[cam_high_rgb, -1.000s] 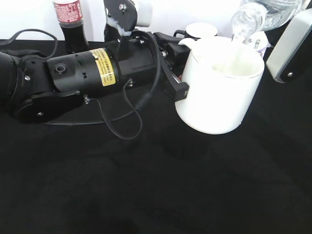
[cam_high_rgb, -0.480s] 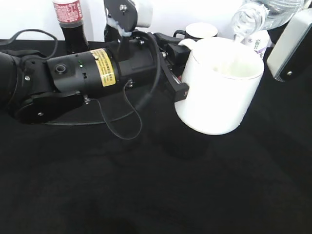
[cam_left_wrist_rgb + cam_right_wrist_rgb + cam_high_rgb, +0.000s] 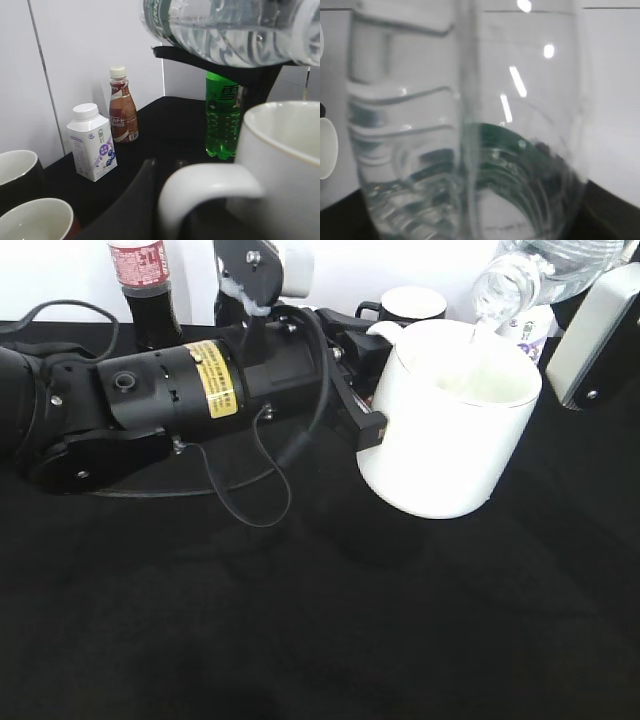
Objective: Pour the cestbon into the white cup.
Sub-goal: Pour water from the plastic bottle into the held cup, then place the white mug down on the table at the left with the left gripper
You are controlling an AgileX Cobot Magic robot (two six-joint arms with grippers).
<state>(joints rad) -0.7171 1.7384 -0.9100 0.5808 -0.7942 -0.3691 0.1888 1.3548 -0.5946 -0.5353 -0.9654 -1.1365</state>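
The white cup (image 3: 450,430) stands at centre right, held by its handle (image 3: 210,187) in my shut left gripper (image 3: 368,400); one dark finger (image 3: 135,205) lies beside the handle. The cestbon (image 3: 525,270), clear with a dark green label, is tilted at the top right, its open mouth just above the cup's far rim. A thin stream of water runs from the mouth into the cup. My right gripper (image 3: 592,335) is shut on the bottle. The bottle crosses the top of the left wrist view (image 3: 225,30) and fills the right wrist view (image 3: 470,140).
A cola bottle (image 3: 145,290) stands at back left and a dark mug with a white inside (image 3: 410,305) behind the cup. A white milk carton (image 3: 92,142), a brown drink bottle (image 3: 122,107) and a green bottle (image 3: 222,120) stand near the wall. Two mugs (image 3: 20,175) sit at left.
The bottle and the right gripper have shifted very slightly over the cup. The cup and the left arm have stayed in place.
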